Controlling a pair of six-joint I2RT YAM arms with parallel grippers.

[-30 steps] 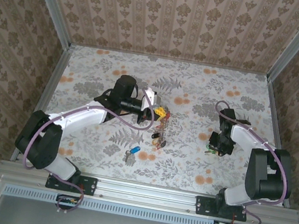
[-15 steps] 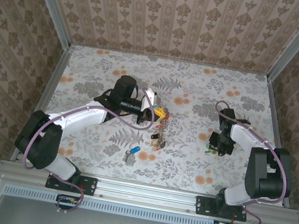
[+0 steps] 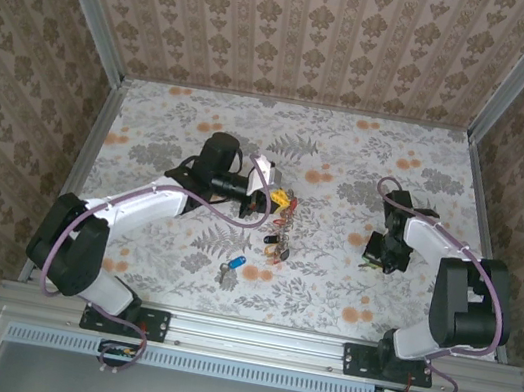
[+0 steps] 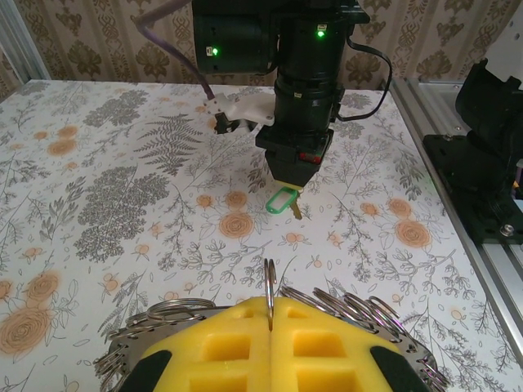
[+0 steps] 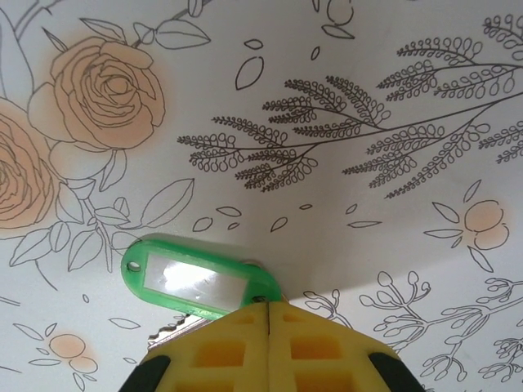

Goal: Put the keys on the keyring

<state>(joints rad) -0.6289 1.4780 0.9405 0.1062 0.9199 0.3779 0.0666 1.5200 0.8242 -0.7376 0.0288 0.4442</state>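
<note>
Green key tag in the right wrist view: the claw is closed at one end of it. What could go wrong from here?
1. The right claw pinches only the end of the green key tag, so the tag could swivel or slip out when it is lifted.
2. The left claw grips the keyring by its thin wire, edge-on. The wire might twist between the pads during threading.

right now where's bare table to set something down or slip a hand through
The far strip of the table along the back wall is bare, as is the stretch between the keyring and the right gripper with its green-tagged key. It is crowded around the left gripper, keyring and blue-headed key.
</note>
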